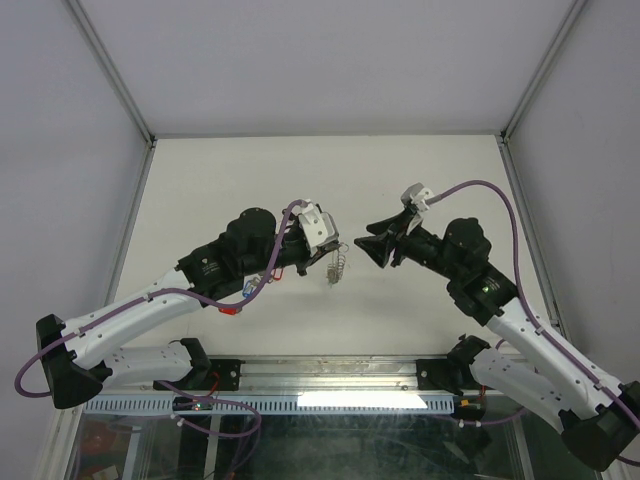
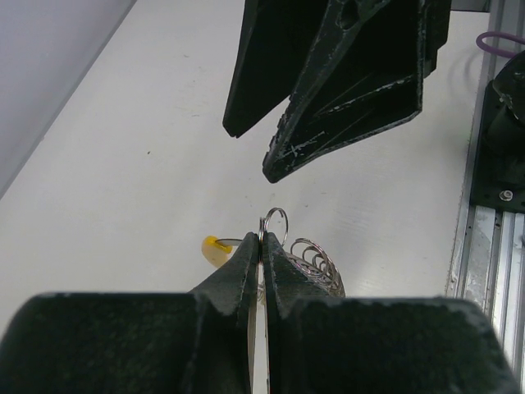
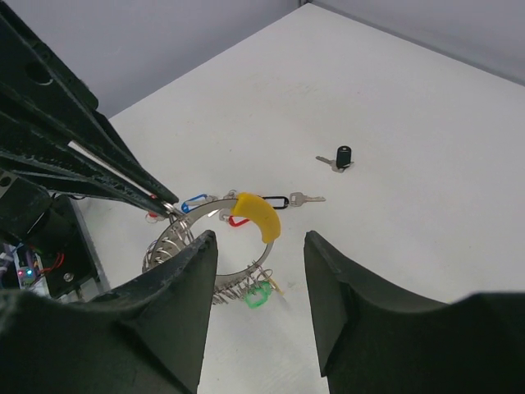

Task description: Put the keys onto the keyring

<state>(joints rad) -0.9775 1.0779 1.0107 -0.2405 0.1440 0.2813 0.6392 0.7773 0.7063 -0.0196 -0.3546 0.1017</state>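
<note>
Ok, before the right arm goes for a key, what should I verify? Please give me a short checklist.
1. Left gripper shut on the ring: ok.
2. Right gripper open: ok.
3. Gap between the two grippers, no touching: ok.
4. A loose key to pick: the black-headed key lies alone on the table: ok.
5. Split end of the ring turned toward the right gripper: cannot tell.
</note>
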